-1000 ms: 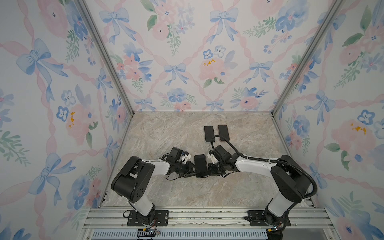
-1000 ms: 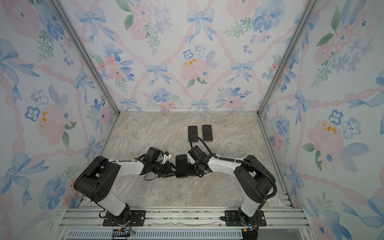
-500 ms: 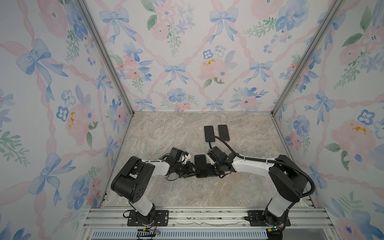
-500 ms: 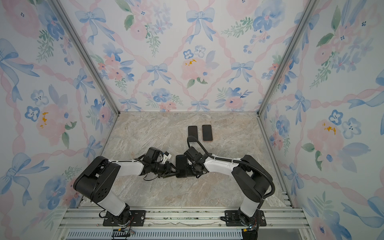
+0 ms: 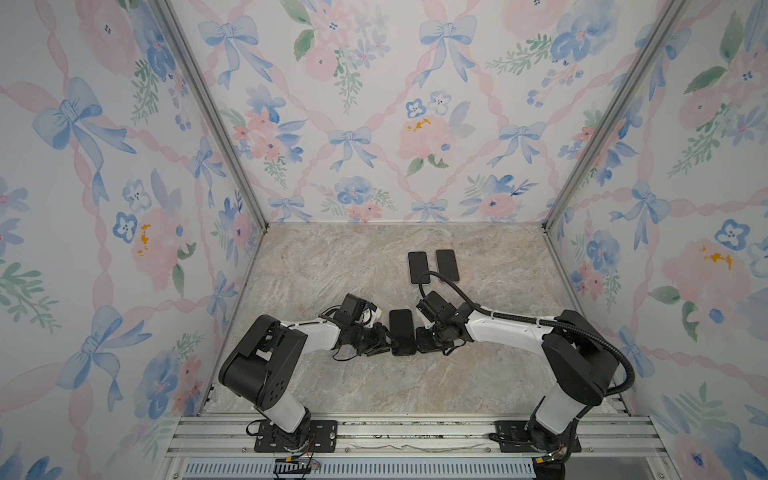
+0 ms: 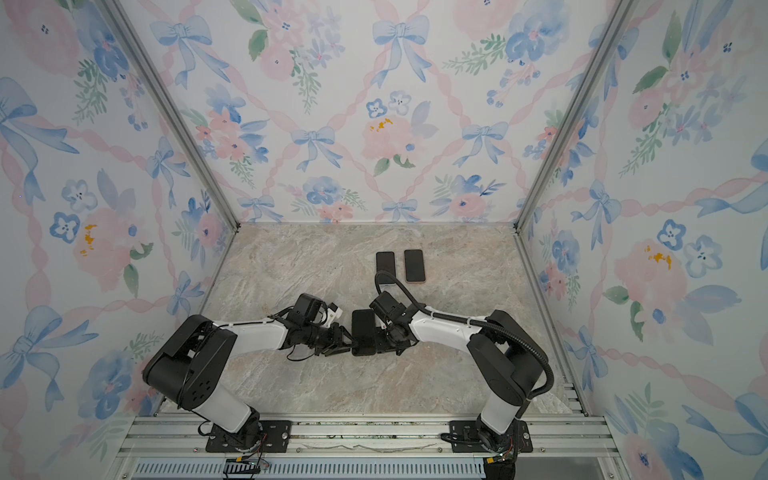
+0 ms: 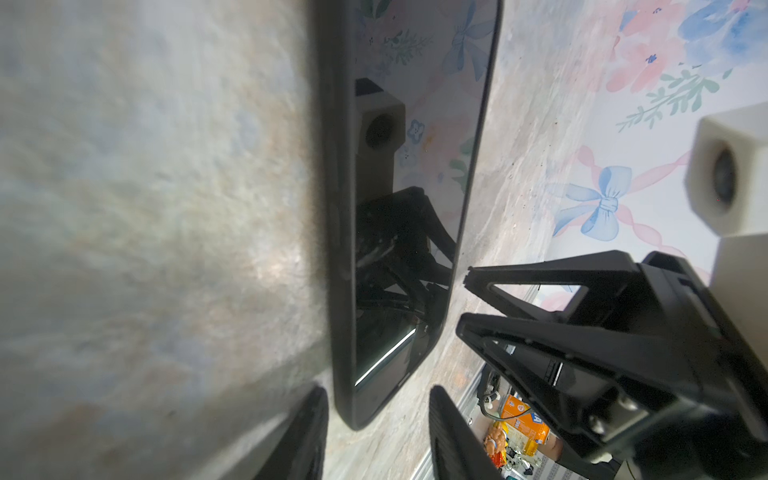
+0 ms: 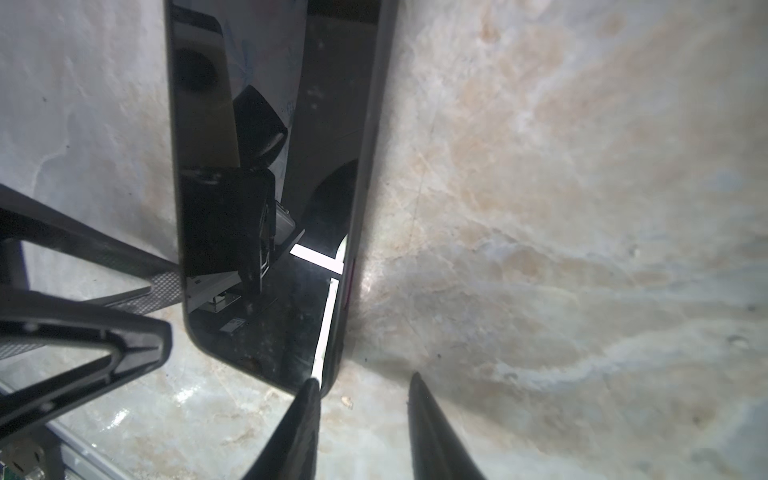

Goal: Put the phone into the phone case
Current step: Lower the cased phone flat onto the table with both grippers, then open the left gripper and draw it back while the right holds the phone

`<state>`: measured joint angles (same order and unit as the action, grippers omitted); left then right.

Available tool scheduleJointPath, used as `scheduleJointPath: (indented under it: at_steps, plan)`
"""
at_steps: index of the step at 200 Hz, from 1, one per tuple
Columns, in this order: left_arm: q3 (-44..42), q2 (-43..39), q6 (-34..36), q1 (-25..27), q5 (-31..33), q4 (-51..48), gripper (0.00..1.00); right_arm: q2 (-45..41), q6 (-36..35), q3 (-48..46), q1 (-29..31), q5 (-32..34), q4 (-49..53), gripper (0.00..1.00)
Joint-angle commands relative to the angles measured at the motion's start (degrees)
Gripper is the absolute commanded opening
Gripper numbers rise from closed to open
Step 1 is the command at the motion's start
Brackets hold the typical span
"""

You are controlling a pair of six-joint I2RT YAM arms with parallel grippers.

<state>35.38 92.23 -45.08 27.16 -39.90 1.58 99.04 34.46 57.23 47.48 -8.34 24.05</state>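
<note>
Marbled beige tabletop (image 5: 332, 266) enclosed on three sides by floral wallpapered walls (image 5: 374, 104), with an aluminium rail (image 5: 395, 428) along the near edge. The phone (image 5: 402, 331), screen up in its dark case, lies flat near the middle of the near half. The left tool (image 5: 384, 337), jaws partly apart, straddles one corner of it in the left wrist view. The right tool (image 5: 420, 338), jaws partly apart, has one fingertip (image 8: 309, 390) at a phone corner, gripping nothing. Two spare phones (image 5: 433, 266) lie side by side toward the far edge. The left half and near strip lie bare.
</note>
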Motion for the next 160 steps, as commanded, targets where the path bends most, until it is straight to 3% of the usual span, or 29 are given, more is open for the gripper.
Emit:
scheduleJointPath:
  at_steps: [1, 64, 140, 160]
  plan:
    - [-0.34, 2.86, 1.33, 0.88, 4.92, -5.01, 0.42, 1.99, 0.17, 1.1, 0.71, -0.41, -0.46, 0.36]
    - [1.48, 5.13, 1.4, 2.26, 5.62, -4.85, 0.33, 4.2, 0.96, 1.74, 3.22, 0.91, 0.12, 0.18]
    - [1.63, 5.13, 1.06, 3.15, 6.68, -4.83, 0.22, 4.03, 3.11, 4.63, 4.9, 5.19, 4.89, 0.15]
    - [1.3, 3.59, 0.95, 3.17, 7.33, -5.45, 0.21, 2.69, 4.14, 6.03, 4.99, 6.46, 7.34, 0.18]
